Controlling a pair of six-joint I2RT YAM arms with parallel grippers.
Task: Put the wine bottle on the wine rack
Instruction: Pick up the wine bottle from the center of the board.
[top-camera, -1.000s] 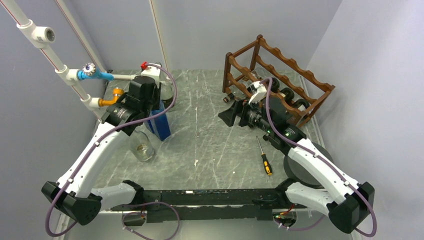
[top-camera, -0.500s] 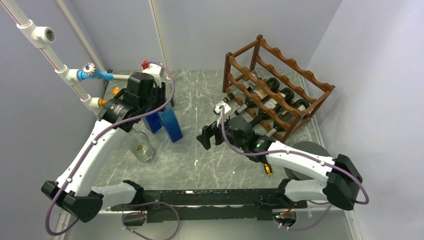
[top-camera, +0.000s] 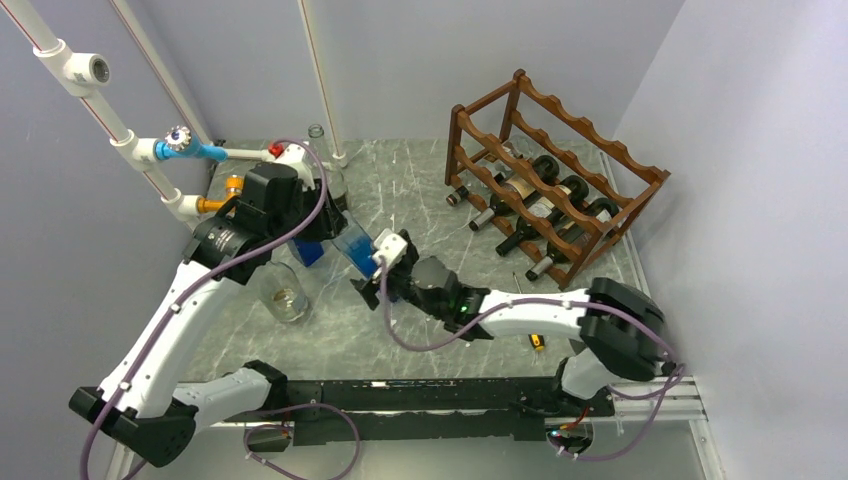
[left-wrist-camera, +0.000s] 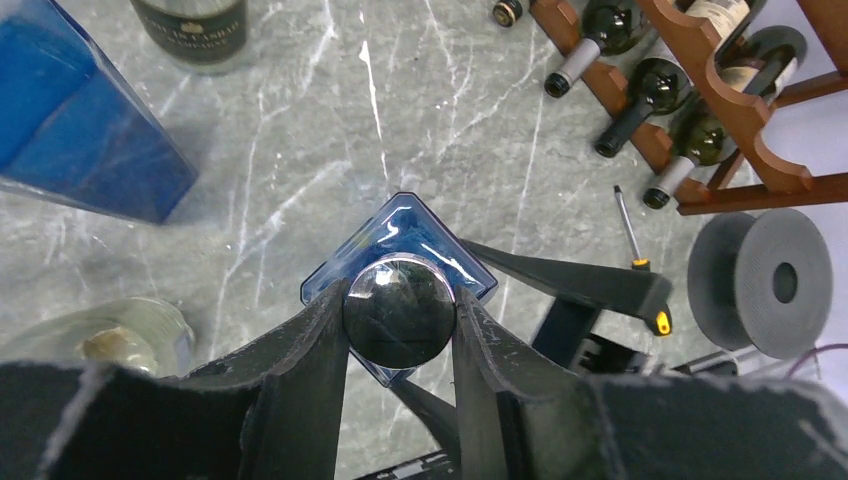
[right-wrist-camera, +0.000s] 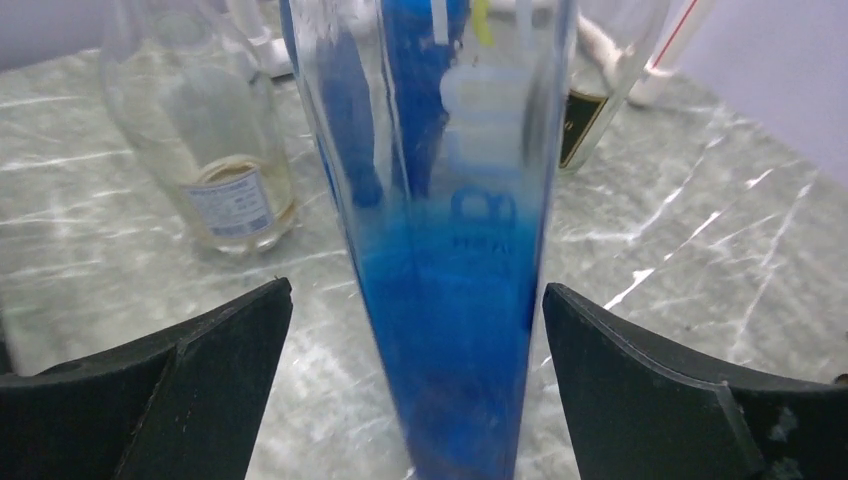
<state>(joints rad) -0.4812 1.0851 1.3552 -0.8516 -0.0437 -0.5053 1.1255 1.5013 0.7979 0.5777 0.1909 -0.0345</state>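
A tall blue square wine bottle (top-camera: 358, 248) hangs tilted over the middle of the table. My left gripper (top-camera: 335, 215) is shut on its round dark cap (left-wrist-camera: 399, 311), with a finger pressed on each side. My right gripper (top-camera: 372, 285) stands open around the bottle's lower body (right-wrist-camera: 450, 350); its fingers (right-wrist-camera: 230, 350) are apart from the glass on both sides. The dark reddish-brown wine rack (top-camera: 560, 150) stands at the back right with several dark bottles (top-camera: 540, 205) lying on its lower tier; it also shows in the left wrist view (left-wrist-camera: 760, 130).
A second blue bottle (top-camera: 310, 250) and a clear glass bottle (top-camera: 285, 295) stand at the left. A clear bottle with a dark label (left-wrist-camera: 190, 30) stands behind them. A screwdriver (left-wrist-camera: 640, 270) and a grey spool (left-wrist-camera: 765, 285) lie near the rack. White pipes (top-camera: 190, 150) run along the left wall.
My right arm swung from the rack leftward to the blue bottle and opened wide around it. My left gripper carried the bottle rightward and tilted it.
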